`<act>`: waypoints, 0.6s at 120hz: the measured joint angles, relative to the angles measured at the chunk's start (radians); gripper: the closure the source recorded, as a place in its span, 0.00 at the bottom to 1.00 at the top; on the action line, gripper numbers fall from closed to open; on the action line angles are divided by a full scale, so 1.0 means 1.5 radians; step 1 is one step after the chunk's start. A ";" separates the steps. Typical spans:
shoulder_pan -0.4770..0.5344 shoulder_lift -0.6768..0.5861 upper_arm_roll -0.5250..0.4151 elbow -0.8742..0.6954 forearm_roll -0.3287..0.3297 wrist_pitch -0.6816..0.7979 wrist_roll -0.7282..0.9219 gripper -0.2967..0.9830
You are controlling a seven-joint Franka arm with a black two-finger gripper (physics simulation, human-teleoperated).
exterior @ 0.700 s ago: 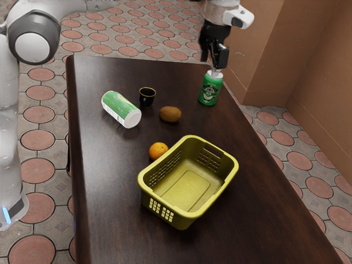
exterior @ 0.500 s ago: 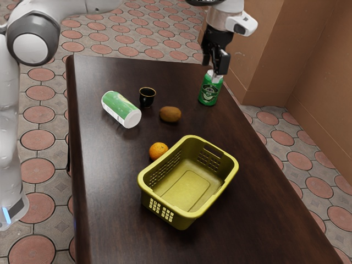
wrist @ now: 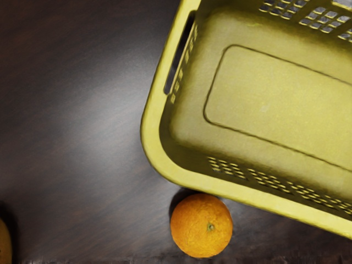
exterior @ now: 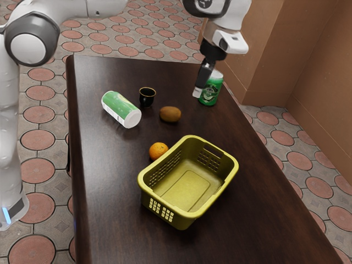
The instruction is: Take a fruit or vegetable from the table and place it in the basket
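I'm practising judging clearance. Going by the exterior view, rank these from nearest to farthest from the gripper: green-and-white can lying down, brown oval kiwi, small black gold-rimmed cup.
All lie toward the exterior view's left from the gripper.
1. Brown oval kiwi, closest on that side.
2. Small black gold-rimmed cup, farther left.
3. Green-and-white lying can, farthest left.

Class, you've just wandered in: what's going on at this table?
A robot arm has its gripper above the table, in front of the upright green can in the exterior view. The orange sits beside the basket and the brown fruit lies farther away. The basket is empty, so neither fruit is in place.
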State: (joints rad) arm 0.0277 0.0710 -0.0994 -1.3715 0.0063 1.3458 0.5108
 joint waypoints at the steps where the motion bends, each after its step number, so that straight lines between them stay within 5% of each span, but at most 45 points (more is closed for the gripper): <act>1: 0.001 -0.003 0.001 -0.007 0.001 0.001 0.008 0.24; 30: 0.028 -0.065 0.011 -0.158 0.004 0.051 0.193 0.24; 72: 0.007 -0.115 0.011 -0.283 -0.049 0.113 0.344 0.24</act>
State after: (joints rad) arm 0.0380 -0.1022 -0.0823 -1.7953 -0.0678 1.5148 1.0262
